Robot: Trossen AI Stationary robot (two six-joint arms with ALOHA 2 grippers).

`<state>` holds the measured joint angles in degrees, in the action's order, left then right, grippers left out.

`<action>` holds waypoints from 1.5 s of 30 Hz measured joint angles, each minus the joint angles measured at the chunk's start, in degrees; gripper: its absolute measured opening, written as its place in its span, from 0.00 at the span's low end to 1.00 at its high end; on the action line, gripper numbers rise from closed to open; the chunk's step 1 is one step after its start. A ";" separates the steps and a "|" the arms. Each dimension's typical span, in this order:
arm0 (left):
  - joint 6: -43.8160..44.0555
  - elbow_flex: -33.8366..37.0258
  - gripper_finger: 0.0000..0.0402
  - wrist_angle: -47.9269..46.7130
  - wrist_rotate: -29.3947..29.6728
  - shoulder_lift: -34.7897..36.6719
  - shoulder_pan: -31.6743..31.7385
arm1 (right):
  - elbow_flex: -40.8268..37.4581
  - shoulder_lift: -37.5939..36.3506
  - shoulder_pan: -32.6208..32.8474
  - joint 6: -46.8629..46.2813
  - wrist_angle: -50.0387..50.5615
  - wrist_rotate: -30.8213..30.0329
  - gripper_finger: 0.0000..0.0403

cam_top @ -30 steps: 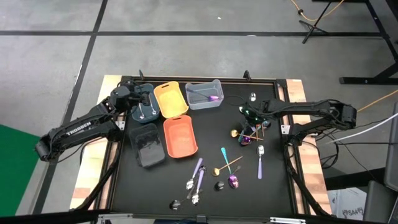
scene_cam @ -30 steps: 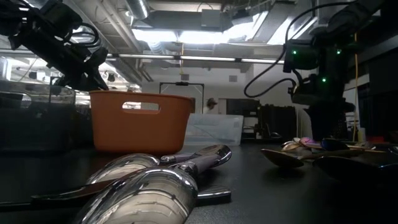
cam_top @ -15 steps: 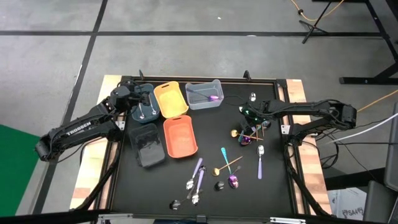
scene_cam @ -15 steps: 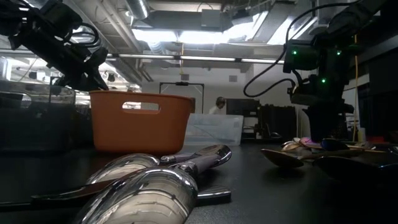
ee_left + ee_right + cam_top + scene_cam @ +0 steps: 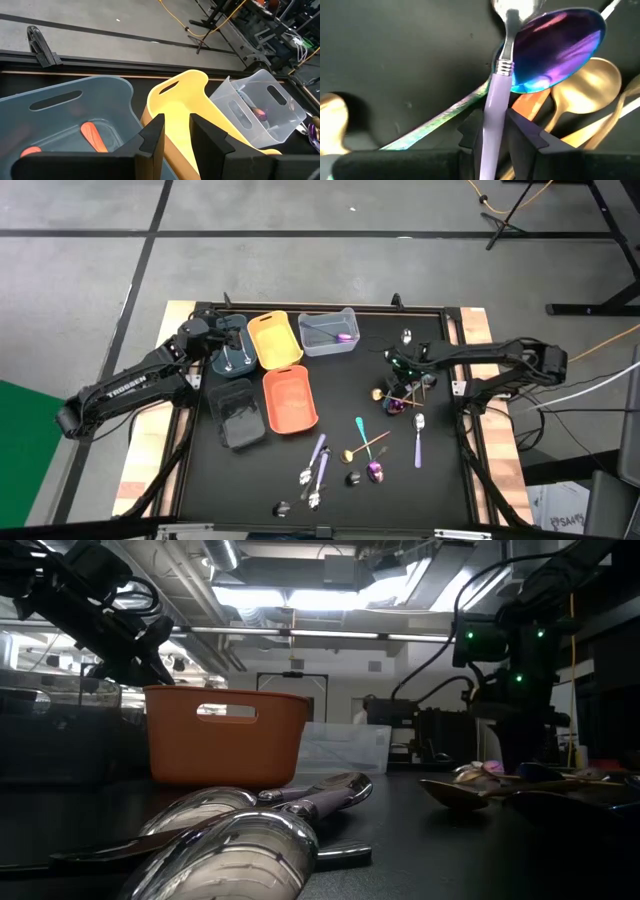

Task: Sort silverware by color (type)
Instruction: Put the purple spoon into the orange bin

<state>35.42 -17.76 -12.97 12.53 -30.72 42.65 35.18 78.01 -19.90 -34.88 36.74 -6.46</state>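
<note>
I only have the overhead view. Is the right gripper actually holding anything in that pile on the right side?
Observer: Not yet. The right wrist view shows the right gripper part open around the lilac handle of a silver-headed spoon.
Operator: What's crowding it?
Observer: A purple iridescent spoon, a gold spoon and an orange handle lie right against it.
Operator: And the left gripper?
Observer: The left gripper is open and empty over the blue-grey bin, which holds orange-red pieces.
</note>
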 joint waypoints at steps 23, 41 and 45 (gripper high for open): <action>0.00 -0.02 0.21 0.00 0.00 0.00 0.00 | 0.08 3.50 0.00 0.25 -0.81 1.38 0.09; 0.02 -0.02 0.21 0.00 -0.06 -0.01 0.00 | 4.73 3.83 0.07 4.18 0.30 3.69 0.09; 0.02 -0.02 0.21 0.00 -0.09 0.00 0.00 | 6.06 3.81 0.04 5.55 0.66 5.47 0.09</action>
<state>35.44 -17.78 -12.97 12.45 -30.72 42.65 41.24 81.82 -19.86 -29.32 37.40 -0.99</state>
